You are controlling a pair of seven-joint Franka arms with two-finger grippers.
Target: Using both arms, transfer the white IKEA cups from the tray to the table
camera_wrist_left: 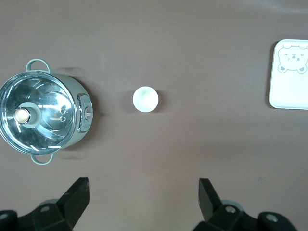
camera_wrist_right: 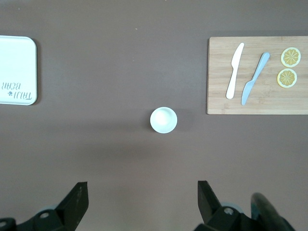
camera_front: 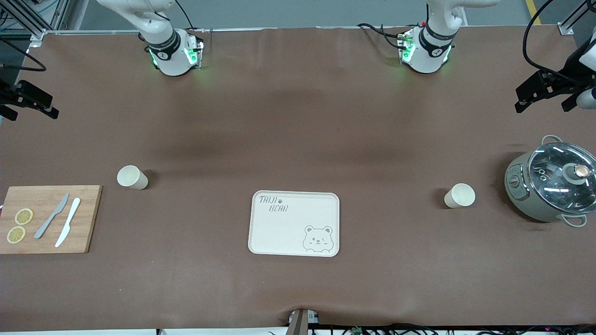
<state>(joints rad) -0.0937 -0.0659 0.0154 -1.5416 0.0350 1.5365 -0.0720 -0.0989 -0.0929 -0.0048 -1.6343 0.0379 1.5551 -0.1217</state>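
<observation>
On the brown table in the front view, the bear-printed tray lies mid-table. Taking it as the dial's centre, the first white cup stands at about nine o'clock toward the right arm's end, near a bamboo cutting board. The second white cup stands at about three o'clock toward the left arm's end, beside a glass-lidded pot. In the left wrist view, the left gripper hangs high above the table, its fingers spread wide and holding nothing. The second white cup stands upright well below, between pot and tray. In the right wrist view, the right gripper hangs likewise, fingers spread wide and holding nothing. The first white cup stands well below, between board and tray.
</observation>
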